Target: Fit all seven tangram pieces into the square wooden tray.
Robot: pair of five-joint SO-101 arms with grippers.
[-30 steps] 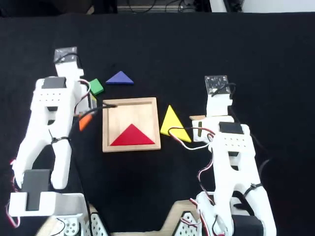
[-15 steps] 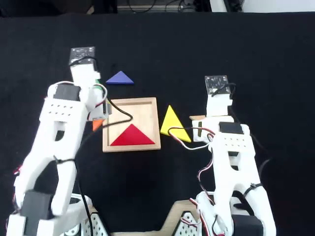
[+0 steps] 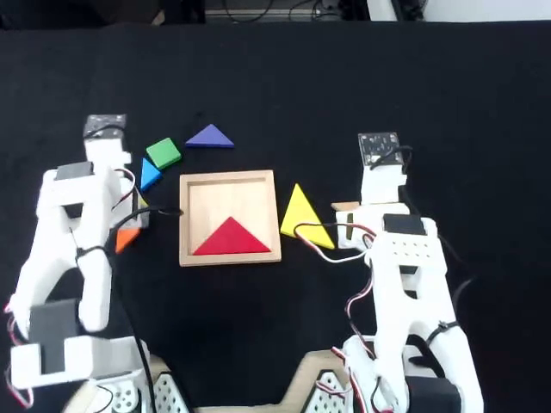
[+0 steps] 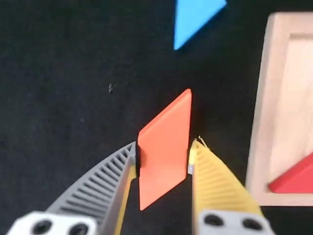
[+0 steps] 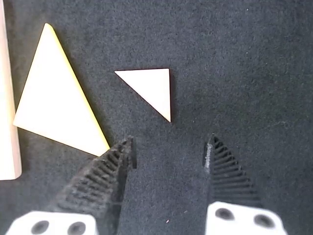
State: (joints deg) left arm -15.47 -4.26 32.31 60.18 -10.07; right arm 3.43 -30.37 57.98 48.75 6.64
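Left arm: the left end effector (image 4: 164, 145) is clenched on the flat orange parallelogram piece (image 4: 165, 122), one finger on each long side. I can't tell whether the piece is lifted or resting on the black bench (image 3: 275, 77).

Key relation: the square wooden tray (image 3: 229, 176) lies directly right of the held piece, just beside it. The piece's long axis runs roughly near-to-far, close to parallel with the tray's left wall and slightly tilted. My judgement: the next move is to let go of the piece on the bench left of the tray, then draw the end effector away.

Tray contents: the red wooden triangle (image 3: 230, 238) sits with its long edge along the near wall, and the far half is bare wood.

Right of the tray: the large yellow triangle (image 3: 304, 215) lies just beside the right wall. The right end effector (image 5: 168, 147) is released and holds nothing, fingers spread, with the small pale triangle (image 5: 151, 90) just ahead of the tips. For the parallelogram, the left arm is nearer.
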